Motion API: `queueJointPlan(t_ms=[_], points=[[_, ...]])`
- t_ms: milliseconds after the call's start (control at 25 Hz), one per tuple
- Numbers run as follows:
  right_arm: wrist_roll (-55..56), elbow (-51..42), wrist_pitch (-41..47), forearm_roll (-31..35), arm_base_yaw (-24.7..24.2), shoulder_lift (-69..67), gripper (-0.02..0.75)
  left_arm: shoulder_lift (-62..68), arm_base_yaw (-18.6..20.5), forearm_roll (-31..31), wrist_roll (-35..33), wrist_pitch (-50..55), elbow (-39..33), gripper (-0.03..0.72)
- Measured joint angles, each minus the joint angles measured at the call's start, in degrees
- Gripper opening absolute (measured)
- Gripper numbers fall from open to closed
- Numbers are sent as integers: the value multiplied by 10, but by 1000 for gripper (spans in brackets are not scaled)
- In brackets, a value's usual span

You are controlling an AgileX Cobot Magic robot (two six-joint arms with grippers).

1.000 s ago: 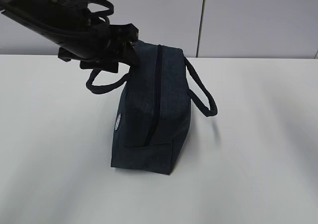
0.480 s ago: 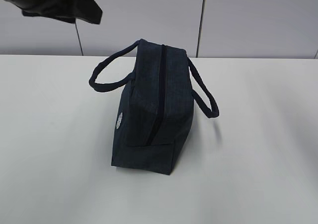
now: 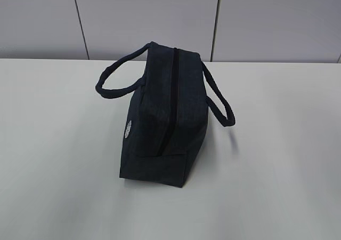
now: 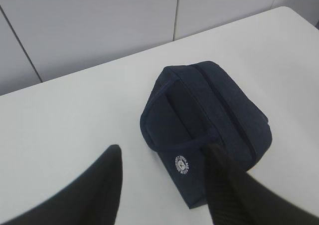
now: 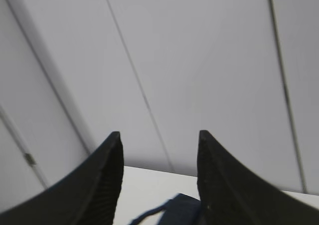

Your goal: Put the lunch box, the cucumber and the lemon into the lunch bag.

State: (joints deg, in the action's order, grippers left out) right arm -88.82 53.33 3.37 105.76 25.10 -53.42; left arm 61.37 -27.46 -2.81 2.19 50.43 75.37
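Observation:
The dark navy lunch bag [image 3: 165,117] stands on the white table [image 3: 58,160], its black zipper [image 3: 170,99] shut along the top and its two loop handles hanging out to either side. It also shows in the left wrist view [image 4: 209,120] with its white emblem [image 4: 182,165]. My left gripper [image 4: 164,152] is open and empty, held high above the table to the bag's side. My right gripper [image 5: 158,137] is open and empty, raised and facing the wall, with a corner of the bag [image 5: 182,210] below it. The lunch box, cucumber and lemon are out of view.
A grey panelled wall [image 3: 256,22] runs behind the table. The table's far right corner shows in the left wrist view [image 4: 299,20]. Neither arm shows in the exterior view.
The left arm, which was at the bag's left handle a second ago, has lifted up and left out of the exterior view. The bag has settled and stands alone.

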Motion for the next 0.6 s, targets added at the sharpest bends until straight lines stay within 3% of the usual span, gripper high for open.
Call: queueJointPlan(t_ms=[160, 280, 400, 600], points=[[85, 22, 70, -7, 0, 8, 369, -62, 0, 4, -5, 51, 0, 370], [172, 50, 116, -62, 0, 7, 368, -111, 0, 8, -9, 86, 0, 370], [297, 98, 154, -191, 0, -1, 358, -158, 0, 10, -10, 110, 0, 370], [536, 210, 242, -517, 0, -25, 353, -215, 0, 11, -22, 144, -15, 370]])
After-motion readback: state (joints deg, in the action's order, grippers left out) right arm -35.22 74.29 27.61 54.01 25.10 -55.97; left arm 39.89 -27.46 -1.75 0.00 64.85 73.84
